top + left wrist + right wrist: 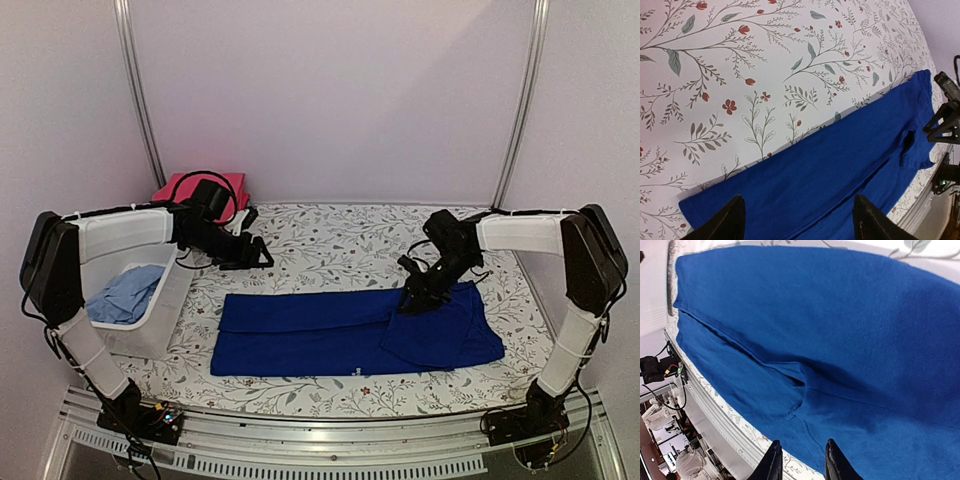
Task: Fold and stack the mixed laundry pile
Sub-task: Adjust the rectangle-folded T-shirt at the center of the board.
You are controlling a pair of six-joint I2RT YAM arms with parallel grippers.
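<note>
Royal-blue trousers [300,335] lie flat across the floral table, their right part folded into a wider flap. My right gripper [415,295] hovers low over their upper right edge; in the right wrist view [803,441] the jaws stand slightly apart with nothing between them, over the blue cloth [840,315]. My left gripper [255,255] is wide open and empty above the bare table behind the trousers' left end; its wrist view [798,196] looks along the trousers [840,165]. A pink-red garment [200,185] lies at the back left. A pale-blue shirt [125,295] sits in the basket.
The white basket [160,310] stands at the left edge under the left arm. The table's front metal rail [330,440] runs along the near edge and also shows in the right wrist view [715,410]. The right gripper shows in the left wrist view [945,125].
</note>
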